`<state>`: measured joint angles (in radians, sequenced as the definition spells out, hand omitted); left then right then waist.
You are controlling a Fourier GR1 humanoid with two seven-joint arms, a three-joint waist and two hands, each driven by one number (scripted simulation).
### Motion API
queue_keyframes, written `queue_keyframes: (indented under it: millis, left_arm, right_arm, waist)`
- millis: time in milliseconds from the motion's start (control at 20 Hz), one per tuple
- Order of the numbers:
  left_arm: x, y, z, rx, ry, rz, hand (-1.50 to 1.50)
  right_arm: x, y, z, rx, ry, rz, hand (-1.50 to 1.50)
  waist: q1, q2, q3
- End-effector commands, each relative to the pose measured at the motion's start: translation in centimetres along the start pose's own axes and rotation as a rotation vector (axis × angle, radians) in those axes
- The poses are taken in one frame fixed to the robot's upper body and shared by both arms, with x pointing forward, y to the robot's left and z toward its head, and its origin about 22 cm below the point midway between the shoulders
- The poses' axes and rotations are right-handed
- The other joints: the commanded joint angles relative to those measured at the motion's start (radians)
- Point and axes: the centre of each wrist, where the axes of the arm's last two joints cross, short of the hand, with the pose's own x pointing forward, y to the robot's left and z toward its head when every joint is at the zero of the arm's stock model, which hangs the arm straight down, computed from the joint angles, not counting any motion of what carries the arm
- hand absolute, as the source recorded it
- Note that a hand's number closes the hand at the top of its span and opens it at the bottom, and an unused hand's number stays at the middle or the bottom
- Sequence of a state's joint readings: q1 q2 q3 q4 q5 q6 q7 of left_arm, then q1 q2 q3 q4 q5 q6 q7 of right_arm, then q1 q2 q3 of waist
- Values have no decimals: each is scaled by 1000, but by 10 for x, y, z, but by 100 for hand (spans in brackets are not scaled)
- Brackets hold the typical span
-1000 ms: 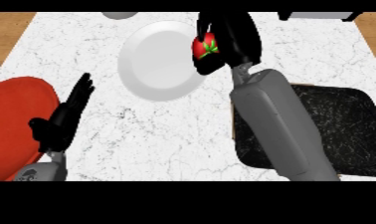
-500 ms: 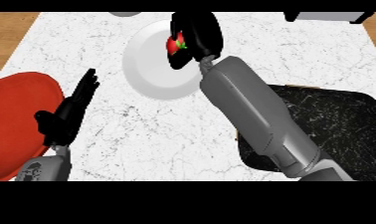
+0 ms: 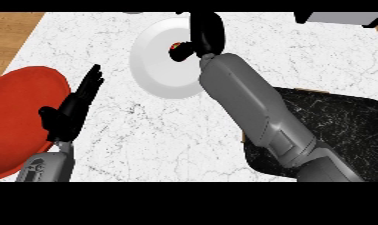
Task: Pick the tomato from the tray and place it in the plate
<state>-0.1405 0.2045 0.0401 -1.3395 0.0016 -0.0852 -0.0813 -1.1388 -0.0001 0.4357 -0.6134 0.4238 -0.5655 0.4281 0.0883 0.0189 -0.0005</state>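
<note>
White marbled counter [image 3: 148, 134] fills the head view, with a strip of wooden flooring seen past its left edge. Nearest, at the lower left, the left hand [image 3: 70, 109] is held still above the counter, its fingers straight and together, pointing away; it carries nothing and is judged to be resting out of the way, just beside a large red round object [image 3: 26, 104] that is cut by the view's left edge. At the lower right a dark speckled tray [image 3: 332, 119] is partly covered by the grey right forearm, which is stretched diagonally from it toward the far middle of the counter. Farther off lies the white plate [image 3: 159, 69], and over its far right part the right hand [image 3: 203, 36] has opened, its thumb still in front of the tomato [image 3: 178, 46], of which only a small red patch is seen between the black fingers. The tomato is thus let go within the plate's outline, though whether it touches the plate cannot be told. Placement is judged nearly complete, with the hand's withdrawal remaining. A grey object [image 3: 343, 18] is seen at the far right corner.
</note>
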Motion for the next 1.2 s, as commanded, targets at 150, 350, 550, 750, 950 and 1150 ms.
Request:
queue_keyframes:
  millis: [150,350,550,750,950,1150]
  left_arm:
    - [-7,-9,-3,-19,-1,1,0]
    - [-1,-17,-1,8,5,23,0]
    - [-1,7,-2,26,7,10,0]
    - [-21,9,14,77,29,4,0]
    - [-19,25,28,72,29,4,0]
    - [-8,18,33,74,10,1,0]
  right_arm:
    - [-4,3,2,-69,59,-205,-150]
    - [-11,-3,3,-190,52,-373,-150]
    - [-41,-10,2,-200,70,-555,-150]
    - [-93,-20,9,-169,48,-653,-150]
    - [-141,-45,11,-142,2,-654,-150]
    - [-177,-61,7,-103,-43,-623,-150]
  waist:
    - [4,4,0]
    - [-18,-3,2]
    - [-41,0,3]
    - [-78,-11,2]
    - [-83,-18,1]
    - [-75,-17,1]
